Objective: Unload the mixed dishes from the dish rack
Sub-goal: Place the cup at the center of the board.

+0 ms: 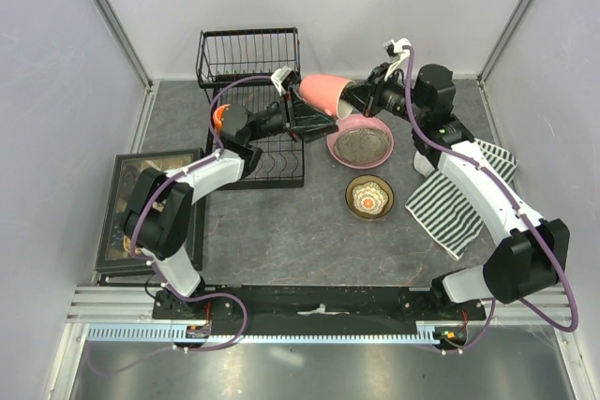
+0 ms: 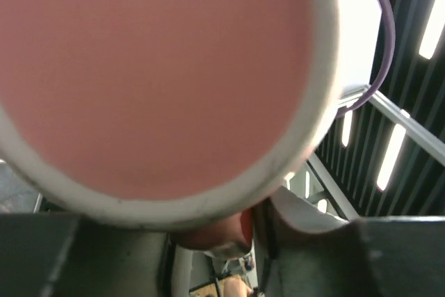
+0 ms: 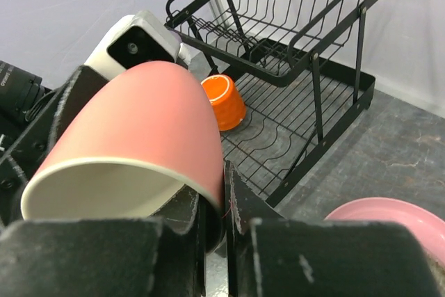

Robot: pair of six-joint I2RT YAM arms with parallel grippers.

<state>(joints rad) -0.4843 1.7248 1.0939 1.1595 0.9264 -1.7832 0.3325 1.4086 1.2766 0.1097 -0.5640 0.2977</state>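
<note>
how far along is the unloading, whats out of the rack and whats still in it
Done: the pink dish and a patterned bowl sit on the table, off the dish rack. In hand: the right gripper clamps the pink mug by its rim, in the air beside the rack. Left: the orange mug stands on the rack base.

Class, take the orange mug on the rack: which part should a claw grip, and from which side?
Grip the orange mug across its round wall, from above. It looks mouth-down on the rack floor, so the rim is unreachable, and no handle shows.
</note>
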